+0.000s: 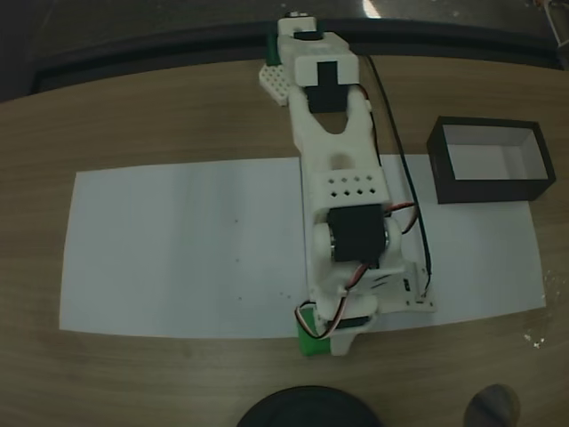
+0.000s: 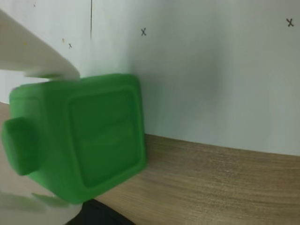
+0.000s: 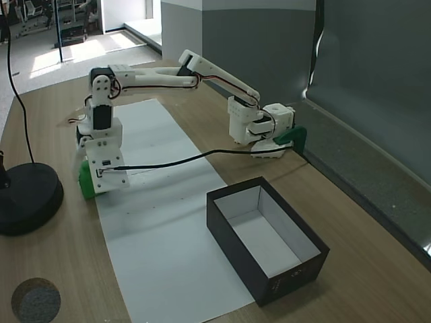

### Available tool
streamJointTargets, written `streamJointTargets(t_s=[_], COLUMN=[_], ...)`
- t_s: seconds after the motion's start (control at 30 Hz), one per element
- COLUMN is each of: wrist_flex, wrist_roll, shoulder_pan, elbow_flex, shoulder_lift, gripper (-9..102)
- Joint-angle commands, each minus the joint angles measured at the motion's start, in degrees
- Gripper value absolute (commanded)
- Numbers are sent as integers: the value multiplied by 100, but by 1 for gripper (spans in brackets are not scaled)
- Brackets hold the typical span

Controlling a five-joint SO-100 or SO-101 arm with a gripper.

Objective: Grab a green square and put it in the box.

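One step looks done — you've got the green square [image 2: 79,140] pinched btwn the gripper [image 2: 40,136] fingers at the paper sheet's [image 1: 178,249] near edge, w/ the box [image 3: 266,239] well apart, empty — carry + drop remain.

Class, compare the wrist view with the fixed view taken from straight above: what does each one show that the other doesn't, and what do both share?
Wrist view alone: small pen crosses on the paper and the raised pattern on the green square's face. View from above alone: the box with black walls and white inside, and the whole white arm. Both share the green square by the gripper, the white paper sheet and the wooden table.
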State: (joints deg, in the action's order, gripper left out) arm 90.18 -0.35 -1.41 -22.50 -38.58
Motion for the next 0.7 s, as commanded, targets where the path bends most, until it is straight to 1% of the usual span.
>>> streamJointTargets(t_s=[0.0,0.13,0.2,0.3,0.4,0.47,0.53,0.67], wrist_flex=[0,114,378,905,940,940,932,923], wrist_roll=[35,9,-193,-466,-642,-773,-817,-817], shoulder_pan=[9,-53,-132,-448,-940,-1424,-2074,-3498], elbow_flex=[290,562,967,1802,1995,1837,1362,-88], shoulder_lift=[-202,-413,-703,-1406,-2496,-3278,-4069,-5414], gripper=[12,12,12,12,13,13,13,13])
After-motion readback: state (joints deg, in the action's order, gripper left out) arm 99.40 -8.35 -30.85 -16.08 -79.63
